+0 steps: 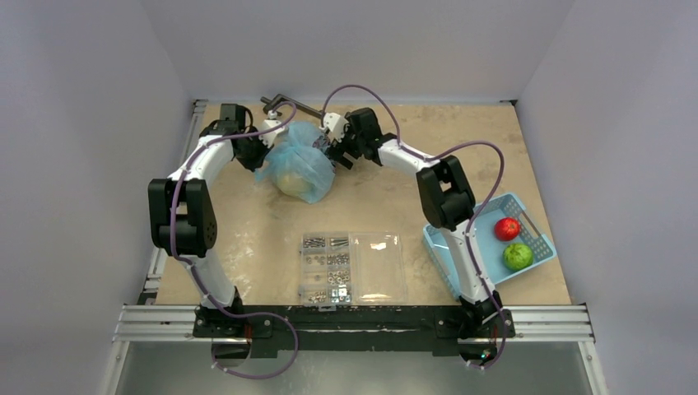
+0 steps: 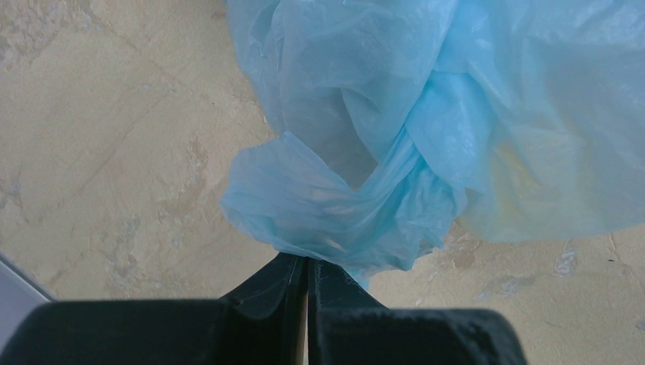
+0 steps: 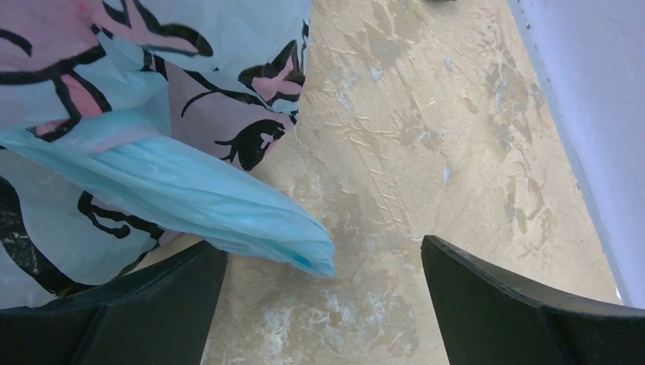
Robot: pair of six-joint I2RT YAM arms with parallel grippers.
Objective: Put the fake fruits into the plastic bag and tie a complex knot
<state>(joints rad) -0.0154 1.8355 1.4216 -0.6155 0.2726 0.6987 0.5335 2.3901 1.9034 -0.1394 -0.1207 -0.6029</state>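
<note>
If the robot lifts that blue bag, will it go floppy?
Probably floppy: the plastic bag is thin crumpled film, bunching where the left gripper pinches it. It would likely sag at the bottom, since a yellowish lump bulges inside.

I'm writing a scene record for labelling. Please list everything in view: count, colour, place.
plastic bag: one, light blue with pink and black print, far centre of the table.
red fruit: one, red, in the basket.
green fruit: one, green, in the basket, next to the red one.
basket: one, light blue, slotted, right edge of the table.
compartment box: one, clear, near centre; small metal parts in its left half.
bent rod: one, dark, far edge behind the bag.
table: one, mottled tan.
left arm: one, black and white; jaws shut on the bag's twisted plastic.
right arm: one, black and white; jaws open beside the bag, a loose blue end showing between them.
</note>
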